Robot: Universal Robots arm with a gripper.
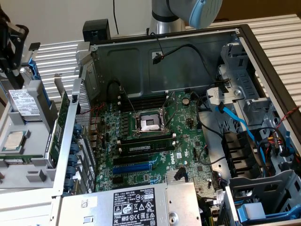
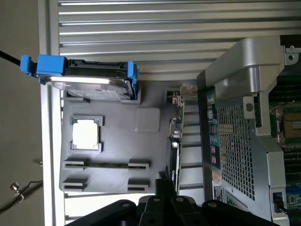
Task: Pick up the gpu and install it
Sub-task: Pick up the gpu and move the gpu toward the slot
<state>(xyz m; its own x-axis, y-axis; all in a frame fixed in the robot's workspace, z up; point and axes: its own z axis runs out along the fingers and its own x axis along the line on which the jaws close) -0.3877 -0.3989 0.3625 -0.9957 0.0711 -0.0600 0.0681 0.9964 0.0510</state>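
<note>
The gpu (image 1: 57, 134) stands on edge in a slot at the right side of a grey holder tray (image 1: 28, 174), at the exterior view's left, just outside the open computer case. In the wrist view the gpu (image 2: 176, 141) is a thin green card seen edge-on, with its metal bracket end towards the slatted table. My gripper (image 1: 10, 59) hangs high above the tray's far end, shut and holding nothing. Its black fingertips (image 2: 163, 186) are pressed together and are apart from the card. The green motherboard (image 1: 155, 150) lies inside the case, with a blue expansion slot (image 1: 134, 167) near its front.
The tray also holds a hard drive in a blue caddy (image 2: 87, 77) and a CPU (image 2: 85, 133). The case's perforated rear wall (image 2: 233, 136) stands right beside the gpu. Cables and drive cages (image 1: 249, 141) crowd the case's right side, and a power supply (image 1: 131, 205) sits at the front.
</note>
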